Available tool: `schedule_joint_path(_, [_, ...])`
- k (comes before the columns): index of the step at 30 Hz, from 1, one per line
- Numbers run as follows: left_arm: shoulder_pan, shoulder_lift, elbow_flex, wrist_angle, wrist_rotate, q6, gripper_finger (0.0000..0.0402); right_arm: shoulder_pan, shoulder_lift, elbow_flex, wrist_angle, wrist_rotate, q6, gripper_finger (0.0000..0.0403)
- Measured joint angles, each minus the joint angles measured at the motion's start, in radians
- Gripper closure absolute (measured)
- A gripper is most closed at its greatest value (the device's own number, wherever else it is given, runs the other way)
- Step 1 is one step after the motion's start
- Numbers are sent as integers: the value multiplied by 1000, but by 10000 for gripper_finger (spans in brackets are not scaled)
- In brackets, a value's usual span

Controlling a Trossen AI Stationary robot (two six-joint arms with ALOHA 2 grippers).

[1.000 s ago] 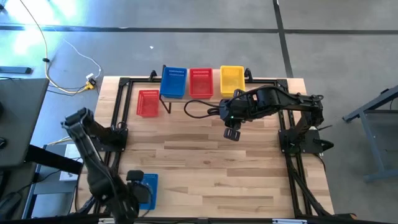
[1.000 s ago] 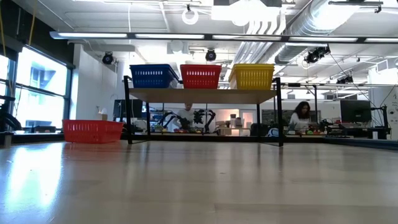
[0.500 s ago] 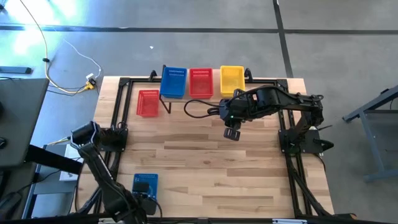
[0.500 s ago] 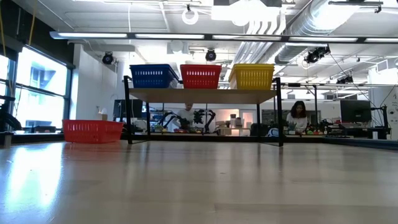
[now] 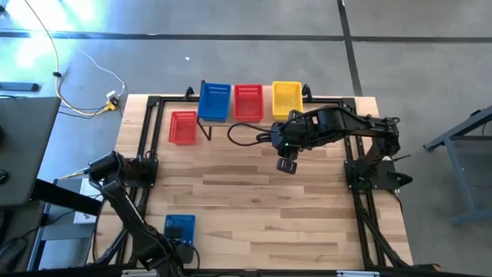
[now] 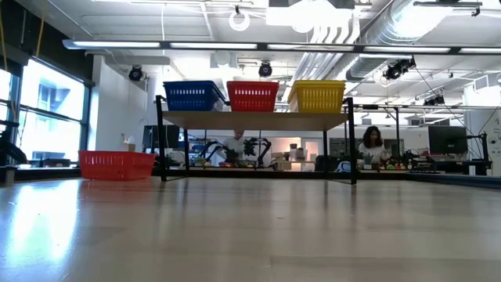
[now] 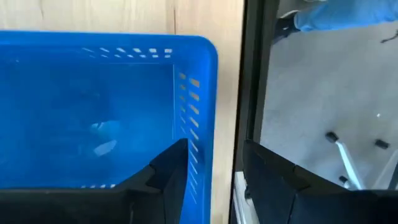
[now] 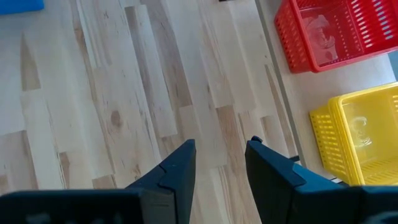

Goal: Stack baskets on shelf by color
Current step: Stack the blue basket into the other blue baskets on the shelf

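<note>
The shelf [image 6: 254,121] stands at the table's far edge and carries blue [image 5: 214,101], red [image 5: 247,101] and yellow baskets [image 5: 287,98] side by side. A lone red basket [image 5: 183,127] sits on the tabletop to the shelf's left. A lone blue basket [image 5: 180,228] rests on the table by the near edge. My left gripper [image 7: 214,146] is open at that basket's near side, with one finger above its inside and one beyond its wall [image 7: 200,112]. My right gripper [image 5: 287,165] hovers open and empty before the shelf.
A black cable [image 5: 242,135] loops in the air from the right arm's wrist. Black frame rails [image 5: 361,208] run along the table's left and right sides. Bare wood lies across the table's middle [image 5: 261,200]. People sit in the room behind the shelf [image 6: 372,145].
My left arm has drawn back toward the table's near edge, off most of the blue basket. The basket now shows mostly uncovered in the high view. The right arm has kept still.
</note>
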Motion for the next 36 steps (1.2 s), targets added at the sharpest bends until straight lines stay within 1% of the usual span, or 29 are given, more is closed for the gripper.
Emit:
schedule_joint_path(3, [0,0,-36,-2,0,-45,261,0,0,0,0,0,-1,277])
schedule_joint_path(6, [0,0,-56,2,0,-52,281,0,0,0,0,0,-18,277])
schedule_joint_path(8, [0,0,-57,3,-1,-52,309,0,0,0,0,0,-18,277])
schedule_joint_path(11, [0,0,-57,25,-1,-43,368,0,0,0,0,0,-19,277])
schedule_joint_path(13, [2,-6,-57,28,-3,-40,391,0,0,0,0,0,-19,277])
schedule_joint_path(17, [20,-33,-57,20,-1,-34,393,-1,0,0,1,1,-19,277])
schedule_joint_path(20, [46,-86,-57,1,-17,-18,398,-2,0,0,2,3,-19,277])
schedule_joint_path(30, [172,-318,-57,-207,-137,18,400,-3,1,0,10,5,-19,277])
schedule_joint_path(36, [284,-465,-58,-341,-211,110,401,-3,1,0,21,61,-19,277])
